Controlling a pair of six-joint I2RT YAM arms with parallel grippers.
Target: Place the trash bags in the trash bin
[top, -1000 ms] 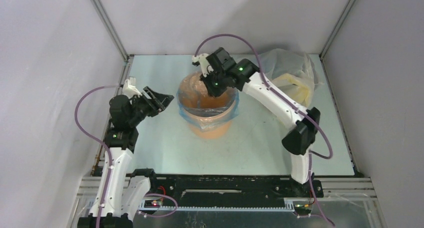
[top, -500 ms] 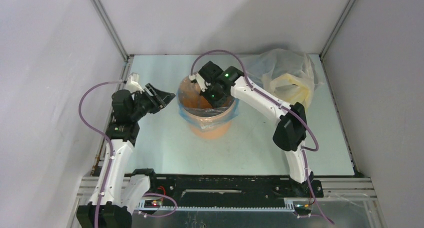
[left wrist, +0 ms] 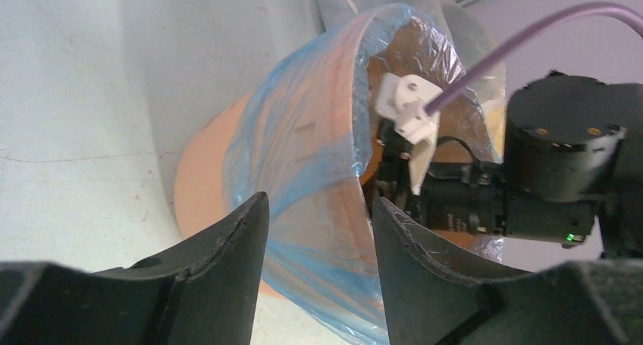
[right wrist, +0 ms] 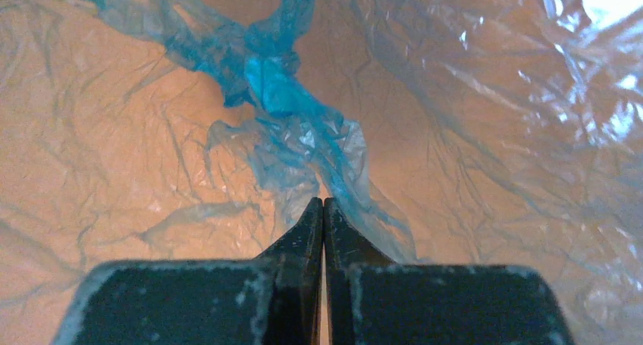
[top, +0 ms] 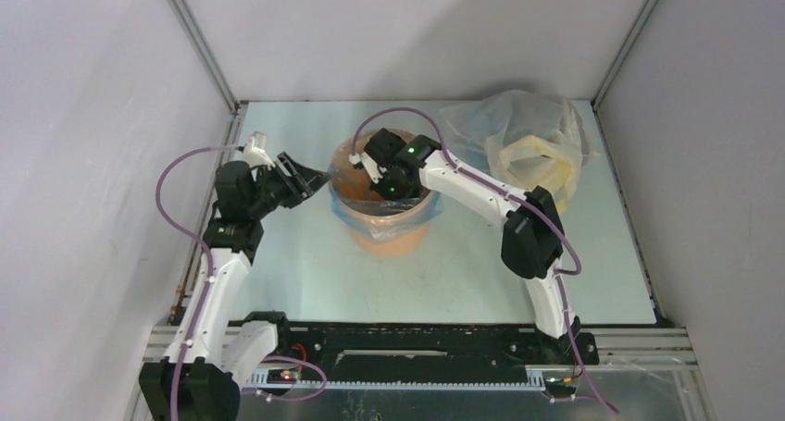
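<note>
Bin [top: 393, 241]: orange, upright on the table [top: 296, 273], roughly mid-table, between the two arms.
Bag [top: 344, 213]: light-blue film, inside the bin as a liner. Its open edge is turned out over the rim and hangs as a band around the upper outer wall.
Bag, interior: wrinkled, glossy film lies against the orange inner wall. A darker blue, twisted bunch sits deep in the bin, with a strand running from it toward the right fingertips [right wrist: 312, 212].
Right gripper [right wrist: 324, 202]: down inside the bin mouth, pointing into the liner. Its two fingers are pressed together with no gap showing.
Right gripper, contact: the strand of film reaches the fingertips. The right wrist view does not show whether any film is pinched between them.
Right arm: reaches from the near right over the rim; the wrist sits in the bin opening, as the left wrist view also shows.
Left gripper [left wrist: 318, 201]: outside the bin, just beside its left wall at about rim height, aimed at the bin. Its fingers are spread apart and hold nothing.
Left gripper, contact: the bag-covered wall shows in the gap between the fingers. Touch with the bin or film cannot be confirmed.
Sack [top: 532, 143]: clear plastic with pale yellow contents, at the far right corner of the table, apart from the bin.
</note>
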